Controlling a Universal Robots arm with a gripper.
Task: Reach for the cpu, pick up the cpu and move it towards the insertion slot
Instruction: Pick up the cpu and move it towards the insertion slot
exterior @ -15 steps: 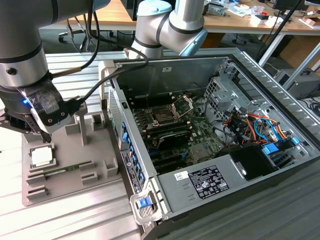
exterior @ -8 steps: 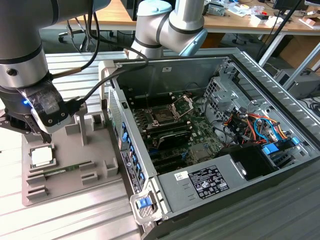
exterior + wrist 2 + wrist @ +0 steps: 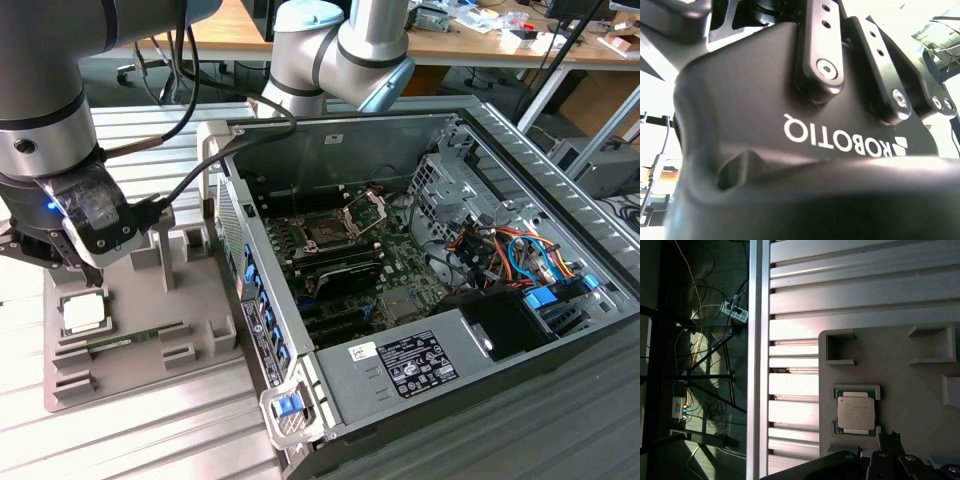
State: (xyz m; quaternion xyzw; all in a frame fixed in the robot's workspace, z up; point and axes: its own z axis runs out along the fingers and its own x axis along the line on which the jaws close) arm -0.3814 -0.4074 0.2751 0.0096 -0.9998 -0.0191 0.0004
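Cpu sits in grey tray among raised blocks, gripper near it, state unclear

You have one cpu to count, one grey tray under it, one open computer case, one insertion slot on its single green circuit board, and one robot arm over the desk.

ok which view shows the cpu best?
First wrist view: the cpu is seen whole and face-on, seated in its recess on the grey tray. The exterior view shows the cpu small and oblique. The second wrist view faces black housing.
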